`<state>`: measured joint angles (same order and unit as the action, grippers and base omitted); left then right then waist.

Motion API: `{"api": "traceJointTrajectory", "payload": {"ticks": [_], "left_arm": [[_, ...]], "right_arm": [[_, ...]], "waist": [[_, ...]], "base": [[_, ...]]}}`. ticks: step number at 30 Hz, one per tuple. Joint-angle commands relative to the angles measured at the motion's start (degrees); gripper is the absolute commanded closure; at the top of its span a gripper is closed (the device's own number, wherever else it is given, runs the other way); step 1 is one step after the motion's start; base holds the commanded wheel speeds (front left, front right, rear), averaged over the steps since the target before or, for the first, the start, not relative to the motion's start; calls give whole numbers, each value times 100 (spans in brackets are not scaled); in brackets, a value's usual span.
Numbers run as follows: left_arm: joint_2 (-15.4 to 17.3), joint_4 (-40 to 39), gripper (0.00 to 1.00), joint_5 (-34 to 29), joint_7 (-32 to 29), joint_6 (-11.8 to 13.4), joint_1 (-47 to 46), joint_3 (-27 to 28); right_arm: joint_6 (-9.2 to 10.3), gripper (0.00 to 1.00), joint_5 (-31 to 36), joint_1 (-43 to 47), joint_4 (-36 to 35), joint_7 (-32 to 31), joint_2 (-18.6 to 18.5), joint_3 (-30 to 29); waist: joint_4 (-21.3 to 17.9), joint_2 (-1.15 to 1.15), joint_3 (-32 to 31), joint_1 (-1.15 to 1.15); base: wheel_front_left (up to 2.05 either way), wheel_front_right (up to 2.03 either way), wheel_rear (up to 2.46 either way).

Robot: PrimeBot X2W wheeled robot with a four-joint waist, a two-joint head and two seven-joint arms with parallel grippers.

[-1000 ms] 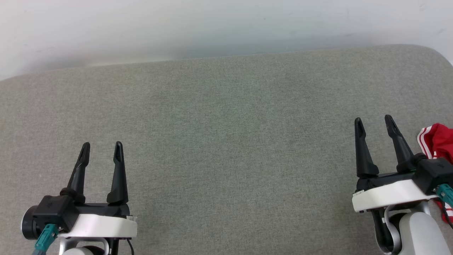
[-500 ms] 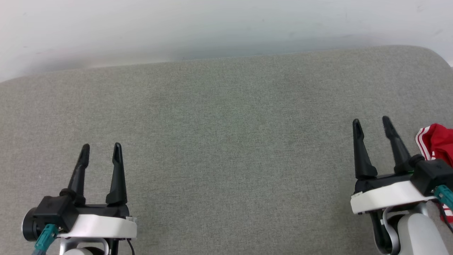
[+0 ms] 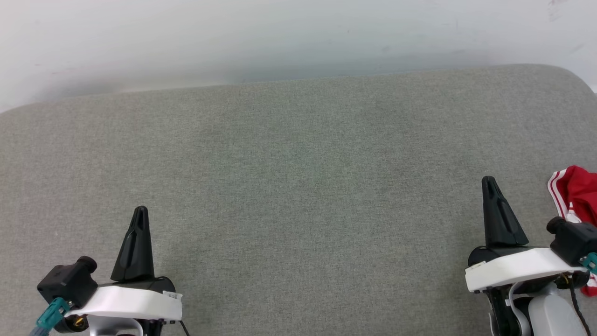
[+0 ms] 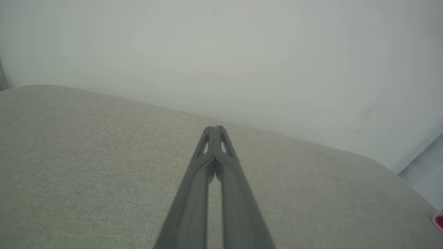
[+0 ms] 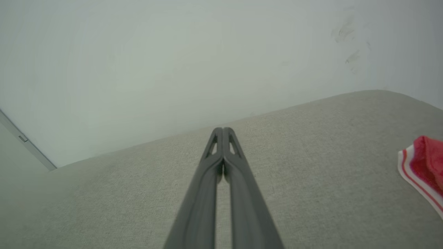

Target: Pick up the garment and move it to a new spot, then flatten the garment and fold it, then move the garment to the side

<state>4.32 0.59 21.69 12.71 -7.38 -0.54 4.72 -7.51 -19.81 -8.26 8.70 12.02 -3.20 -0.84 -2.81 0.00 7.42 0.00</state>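
Head view shows left gripper (image 3: 140, 211) and right gripper (image 3: 488, 180) both pinched shut on nothing, where a second ago they stood spread; the shirt (image 3: 578, 193) lies untouched at the right edge of the grey fabric surface (image 3: 298, 186), so pickup is judged not begun.

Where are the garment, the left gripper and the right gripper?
garment (image 3: 580, 193), head view, red fabric beside its striped trim.
left gripper (image 3: 140, 211), head view, tips of its shut fingers.
right gripper (image 3: 488, 180), head view, tips of its shut fingers.
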Motion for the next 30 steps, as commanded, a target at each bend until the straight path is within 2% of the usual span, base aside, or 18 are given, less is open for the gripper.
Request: {"api": "traceJointTrajectory", "payload": {"ticks": [1,30], "left_arm": [[46,-14,100,350,-58,5,-135,-8],[90,479,100,2883,-612,-7,-307,-86]], "right_arm": [[0,100,-367,-60,-55,-47,-62,2],[1,100,-2967,49,142,-574,-146,-53]], "waist": [[6,0,-14,0],[75,0,-191,0]], "base": [[0,0,0],[0,0,0]]}}
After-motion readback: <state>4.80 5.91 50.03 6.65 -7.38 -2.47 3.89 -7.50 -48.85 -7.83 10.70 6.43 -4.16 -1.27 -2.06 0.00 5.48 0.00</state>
